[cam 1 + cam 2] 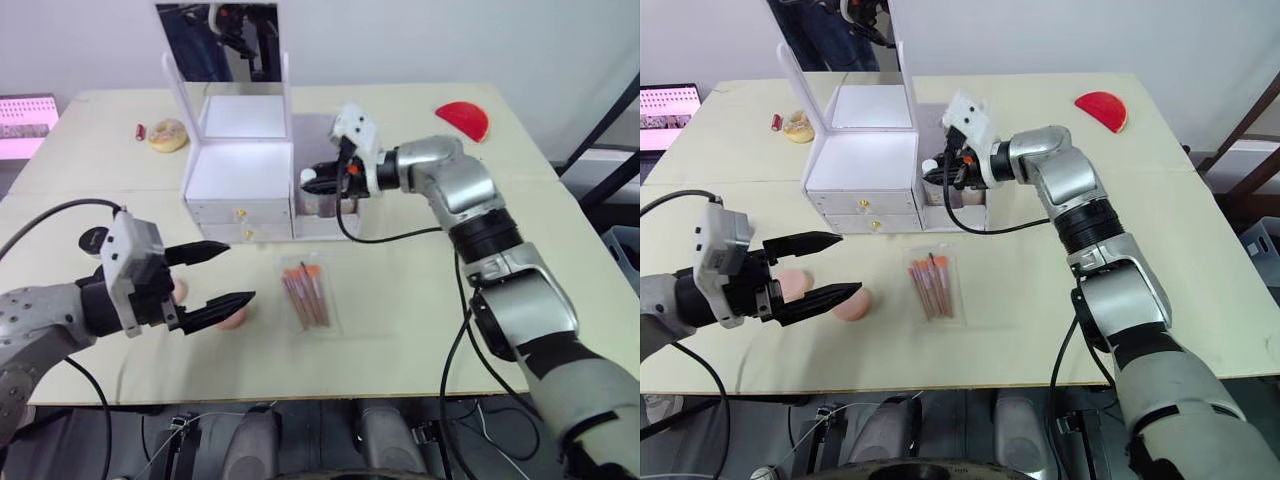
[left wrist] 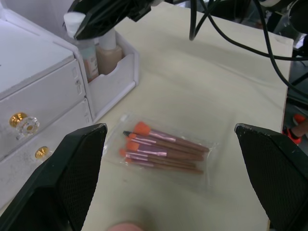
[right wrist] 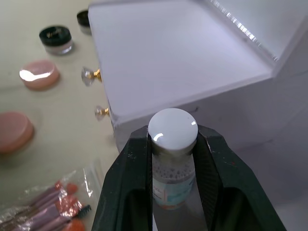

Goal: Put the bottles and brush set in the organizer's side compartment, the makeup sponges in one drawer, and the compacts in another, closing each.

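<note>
2 bottles (image 2: 108, 50) in the organizer (image 1: 240, 180) w/ 2 drawers, 1 brush set (image 1: 305, 292), 2 pink sponges (image 3: 39, 74), 2 black-lid compacts (image 3: 57, 38), 1 red case (image 1: 463, 120), 1 yellowish disc (image 1: 167, 134).

On the table (image 1: 420, 300) stands the white organizer (image 1: 240, 185) with its mirror (image 1: 222, 50) upright and both drawers shut. The right gripper (image 1: 312, 178) reaches in from the right to the side compartment (image 1: 318, 205), clamped on a white-capped bottle (image 1: 309, 180). The left gripper (image 1: 220, 275) hangs with its fingers spread above a pink sponge (image 1: 232, 315) (partly hidden). The brush set (image 1: 307, 293) lies flat in front of the side compartment. A red half-round case (image 1: 463, 120) sits at the far right corner.
</note>
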`<state>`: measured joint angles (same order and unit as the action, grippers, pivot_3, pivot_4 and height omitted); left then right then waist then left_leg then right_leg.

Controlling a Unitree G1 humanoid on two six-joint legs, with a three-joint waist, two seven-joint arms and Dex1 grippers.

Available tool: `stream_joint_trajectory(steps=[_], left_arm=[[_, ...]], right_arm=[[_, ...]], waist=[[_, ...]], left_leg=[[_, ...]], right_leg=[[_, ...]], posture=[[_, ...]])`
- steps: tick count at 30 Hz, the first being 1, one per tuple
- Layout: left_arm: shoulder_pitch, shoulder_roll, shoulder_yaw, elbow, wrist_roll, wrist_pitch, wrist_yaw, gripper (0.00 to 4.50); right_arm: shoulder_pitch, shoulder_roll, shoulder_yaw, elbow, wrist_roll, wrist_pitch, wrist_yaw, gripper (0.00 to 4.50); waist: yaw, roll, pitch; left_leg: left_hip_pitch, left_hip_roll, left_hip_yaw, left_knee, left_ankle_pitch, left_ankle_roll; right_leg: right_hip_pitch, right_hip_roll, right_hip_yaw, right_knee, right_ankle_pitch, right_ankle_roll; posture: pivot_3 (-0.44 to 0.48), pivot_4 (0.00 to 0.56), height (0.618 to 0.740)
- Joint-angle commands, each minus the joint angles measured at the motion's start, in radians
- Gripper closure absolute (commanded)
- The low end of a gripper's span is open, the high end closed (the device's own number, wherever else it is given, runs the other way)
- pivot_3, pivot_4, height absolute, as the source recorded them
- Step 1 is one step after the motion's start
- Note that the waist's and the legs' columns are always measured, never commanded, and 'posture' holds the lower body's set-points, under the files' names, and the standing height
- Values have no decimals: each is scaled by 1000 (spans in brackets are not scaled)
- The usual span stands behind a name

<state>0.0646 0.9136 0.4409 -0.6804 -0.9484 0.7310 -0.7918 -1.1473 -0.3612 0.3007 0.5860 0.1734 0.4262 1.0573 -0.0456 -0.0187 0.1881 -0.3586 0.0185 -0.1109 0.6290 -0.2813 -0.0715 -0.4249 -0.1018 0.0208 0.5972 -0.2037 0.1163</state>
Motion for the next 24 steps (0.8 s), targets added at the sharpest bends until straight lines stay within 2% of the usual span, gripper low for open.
stream_joint_trajectory(steps=[1, 14, 21, 22, 24], left_arm=[[-1, 3, 38, -25, -18, -7, 12, 0], [4, 8, 44, -25, -31, -8, 28, 0], [-1, 9, 37, -14, -27, -12, 23, 0], [-2, 9, 36, -13, -27, -12, 22, 0], [-4, 9, 36, -10, -26, -13, 20, 0]], right_arm=[[-36, 21, -9, 22, -34, -57, 6, 3813], [-41, 46, -20, 95, -104, -121, 13, 3813], [-47, 36, -45, 47, -84, -89, 29, 328], [-53, 30, -53, 33, -77, -78, 34, 33], [-63, 14, -69, 0, -65, -52, 46, 33]], waist=[[-1, 0, 0], [-2, 0, 0], [-2, 0, 0], [-2, 0, 0], [0, 0, 0]], left_leg=[[0, 0, 0, 0, 0, 0], [1, 0, 0, 0, 0, 0], [1, 0, 0, 0, 0, 0], [1, 0, 0, 0, 0, 0], [1, 0, 0, 0, 0, 0]], right_leg=[[0, 0, 0, 0, 0, 0], [0, 0, 0, 1, 0, 0], [0, 0, 0, 1, 0, 0], [0, 0, 0, 1, 0, 0], [0, 0, 0, 1, 0, 0]], posture=[[0, 150, 739], [0, 150, 739], [0, 150, 739], [0, 150, 739], [0, 150, 739]])
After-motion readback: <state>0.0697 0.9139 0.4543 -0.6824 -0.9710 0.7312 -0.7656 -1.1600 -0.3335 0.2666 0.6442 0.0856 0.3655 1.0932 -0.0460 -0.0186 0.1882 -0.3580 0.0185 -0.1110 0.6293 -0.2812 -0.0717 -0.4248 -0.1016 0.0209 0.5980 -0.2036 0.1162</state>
